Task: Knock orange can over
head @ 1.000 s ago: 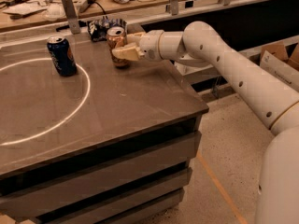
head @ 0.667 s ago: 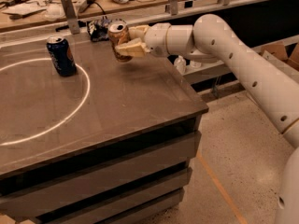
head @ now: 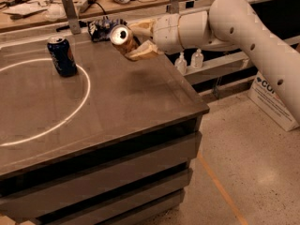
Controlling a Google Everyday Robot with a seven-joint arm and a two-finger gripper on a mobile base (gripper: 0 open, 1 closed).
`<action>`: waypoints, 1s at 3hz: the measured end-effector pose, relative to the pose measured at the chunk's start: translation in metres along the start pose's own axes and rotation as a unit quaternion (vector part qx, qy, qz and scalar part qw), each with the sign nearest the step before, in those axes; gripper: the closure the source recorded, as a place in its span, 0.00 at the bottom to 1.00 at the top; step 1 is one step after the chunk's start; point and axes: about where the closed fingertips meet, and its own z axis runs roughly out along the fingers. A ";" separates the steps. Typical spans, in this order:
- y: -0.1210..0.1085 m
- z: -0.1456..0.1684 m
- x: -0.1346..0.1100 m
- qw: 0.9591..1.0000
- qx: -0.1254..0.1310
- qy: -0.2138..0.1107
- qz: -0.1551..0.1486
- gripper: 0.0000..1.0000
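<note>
My white arm (head: 243, 27) reaches in from the right, bent at the elbow. The forearm lies almost level above the far right part of the grey table (head: 140, 111). My gripper (head: 135, 40) is at the table's back edge, pointing left. Its two tan fingers (head: 144, 50) are clamped on the orange can (head: 127, 42), one above it and one below.

The orange can sits between those fingers, near the far edge of the table and well right of the blue can (head: 62, 55). It is tipped hard over. Its long axis slants, with the silver top turned up and to the left, toward the camera, and the base pointing back toward my wrist. Its lower edge is clear of the table.

A second ago the orange can stood upright in my grip with its top facing the ceiling, and now it leans far over. The blue can stands upright on the white ring (head: 86, 86), just as it did before.
</note>
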 end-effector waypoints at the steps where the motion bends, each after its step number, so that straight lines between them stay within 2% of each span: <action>1: 0.009 -0.012 -0.005 0.996 -0.022 0.021 -0.081 1.00; 2: 0.010 -0.011 -0.006 0.996 -0.023 0.021 -0.082 1.00; 3: 0.033 0.009 -0.011 0.987 -0.108 0.023 -0.121 1.00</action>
